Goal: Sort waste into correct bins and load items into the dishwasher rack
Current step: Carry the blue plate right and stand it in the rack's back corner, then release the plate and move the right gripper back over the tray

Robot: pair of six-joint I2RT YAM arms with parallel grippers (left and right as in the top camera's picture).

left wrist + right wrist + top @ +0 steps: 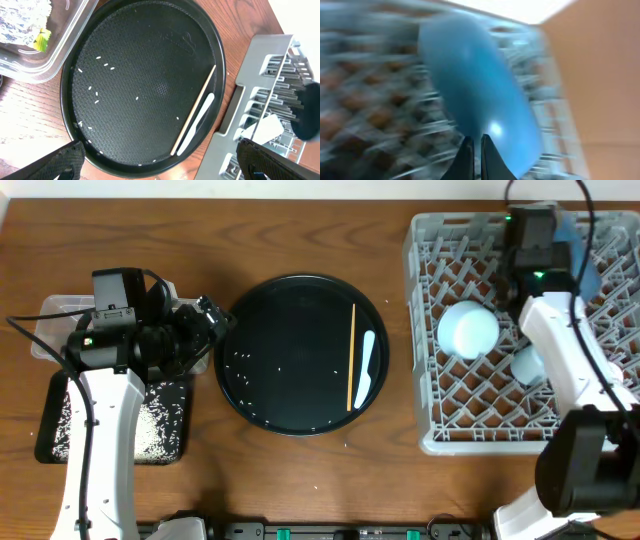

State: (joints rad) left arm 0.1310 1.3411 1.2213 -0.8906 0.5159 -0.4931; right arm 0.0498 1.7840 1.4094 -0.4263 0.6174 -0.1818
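Left tool (208, 328) spread open; right tool (474, 155) closed by the dark-blue plate (480, 95).
The plate sits at 1 o'clock in the dishwasher rack (440, 435), itself at 3 o'clock on the tabletop; blur hides whether the tips pinch it. Chopstick (351, 355) and white spoon (368, 370) lie at 3 o'clock on the round black tray (290, 310).

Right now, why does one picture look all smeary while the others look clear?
The right wrist view is smeared, probably from motion: the dark-blue plate and rack are streaks, with a washed-out white patch on top. The left wrist view is sharp, showing single rice grains and the chopstick. The overhead view is crisp and evenly lit.
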